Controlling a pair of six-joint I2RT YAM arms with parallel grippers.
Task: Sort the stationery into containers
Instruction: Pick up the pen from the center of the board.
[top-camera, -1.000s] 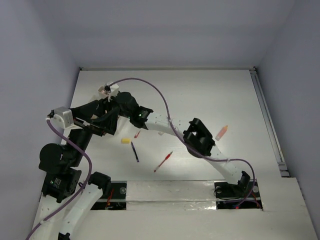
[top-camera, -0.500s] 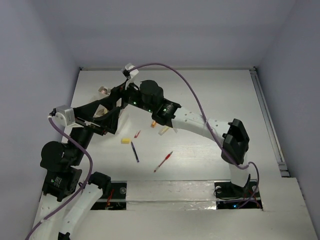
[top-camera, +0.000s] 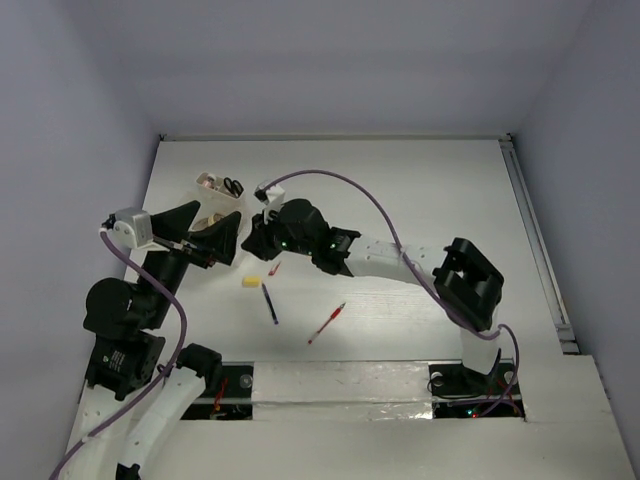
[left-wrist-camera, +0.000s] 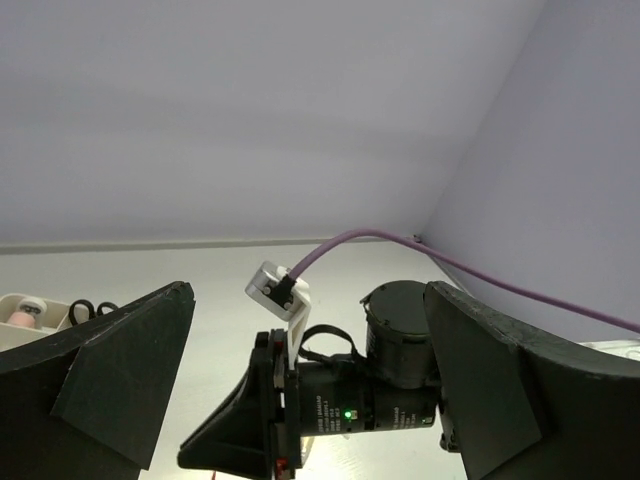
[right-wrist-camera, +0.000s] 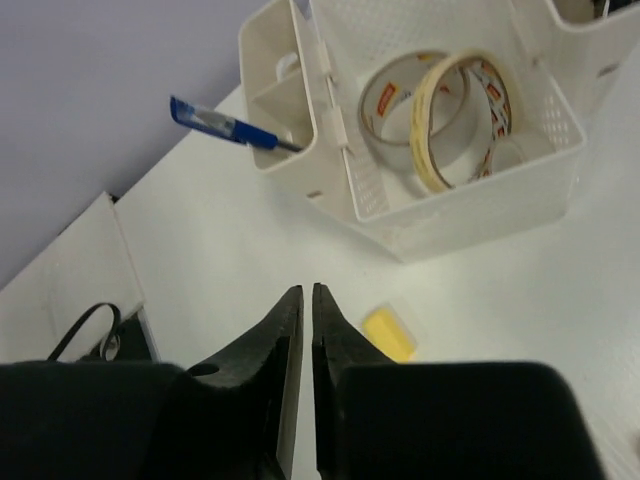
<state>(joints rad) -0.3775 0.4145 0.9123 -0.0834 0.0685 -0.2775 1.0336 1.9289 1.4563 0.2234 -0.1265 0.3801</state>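
The whitish divided container (top-camera: 213, 190) stands at the far left, with black-handled scissors (top-camera: 232, 186) upright in it. In the right wrist view the container (right-wrist-camera: 480, 195) holds two tape rolls (right-wrist-camera: 440, 100), and a blue pen (right-wrist-camera: 225, 125) leans in a side compartment. My right gripper (right-wrist-camera: 301, 290) is shut on nothing, just near of the box and beside a yellow bit (right-wrist-camera: 390, 332). My left gripper (top-camera: 215, 222) stands wide open, its fingers (left-wrist-camera: 120, 370) framing the right arm's wrist (left-wrist-camera: 340, 405). On the table lie a yellow bit (top-camera: 252, 282), a blue pen (top-camera: 269, 303) and a red pen (top-camera: 327, 322).
A small red bit (top-camera: 274, 268) lies just under the right gripper (top-camera: 250, 240). The right arm's purple cable (top-camera: 340, 185) arcs over the table's middle. Walls close in the table at the back and both sides, and a rail (top-camera: 535, 240) runs down the right edge.
The right arm has drawn back from over the container toward the near side, and its jaws have gone from open to shut. The container and scissors now show uncovered. The left gripper stays open.
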